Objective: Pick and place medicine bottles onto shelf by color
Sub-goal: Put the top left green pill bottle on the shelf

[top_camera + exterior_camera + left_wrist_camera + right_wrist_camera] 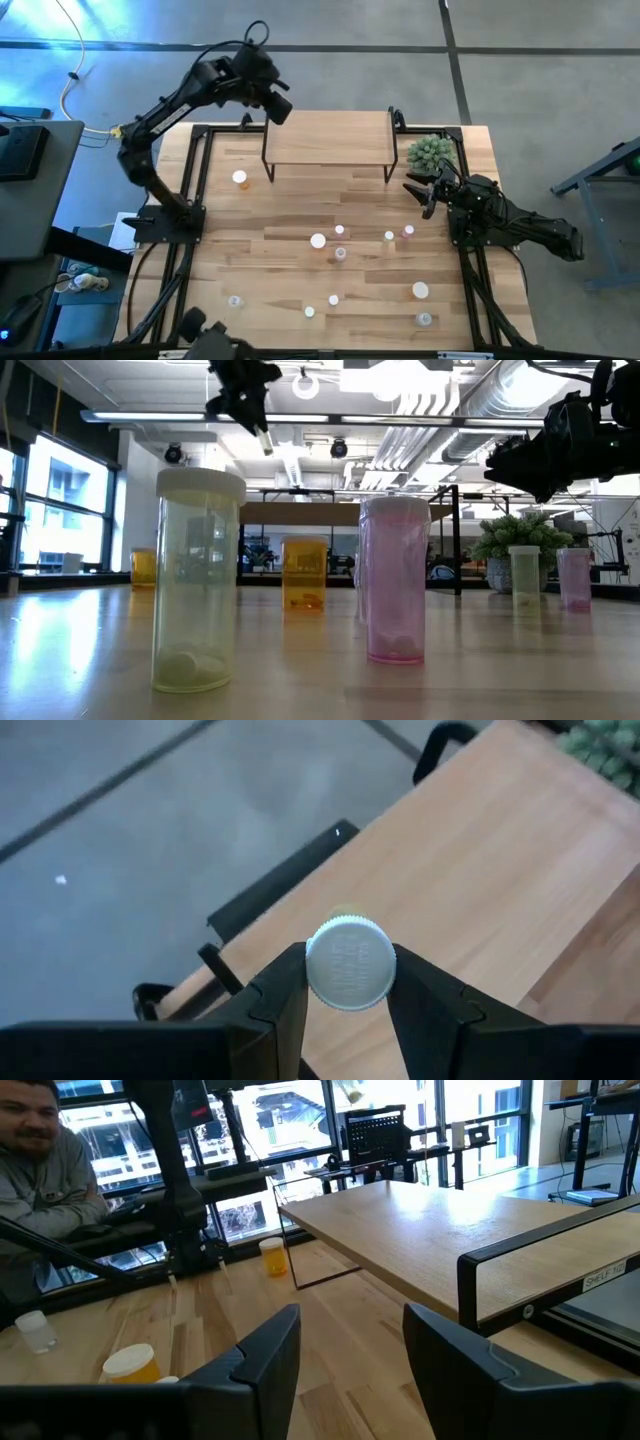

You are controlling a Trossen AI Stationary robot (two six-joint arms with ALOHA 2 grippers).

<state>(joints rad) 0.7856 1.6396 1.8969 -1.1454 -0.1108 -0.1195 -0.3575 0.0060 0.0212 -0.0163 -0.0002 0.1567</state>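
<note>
Left tool (348,982) clamped on a white-capped bottle (350,962), cap gripped between the two dark fingers (285,1005), body hidden below the cap apart from a yellowish sliver. Raised above the far left corner of the shelf (330,140), seen in the high view at (280,108); light-wood shelf board (480,890) under the bottle in the left wrist view, grey floor beyond the edge. In the low view, left tool (262,440) hanging high over the table.

Right tool (350,1350) fingers apart, nothing between them, well above the table (300,240) just right of the shelf, in the high view at (425,190). Beside a small green plant (430,152) at the far right corner.

Shelf at the far middle of the table on thin black legs, board bare in the high view. Orange bottle (240,179) just left of the shelf's front leg, also seen at (272,1256). Other bottles scattered upright on the table nearer the front: cluster at mid-table (330,243), pink one (408,233) and pale one (389,237) to the right, a few more along the near edge (420,291). In the low view, yellowish bottle (198,580) and pink bottle (396,580) closest to the camera, orange one (304,573) behind.

Person in a grey top (45,1180) behind the table in the right wrist view.
</note>
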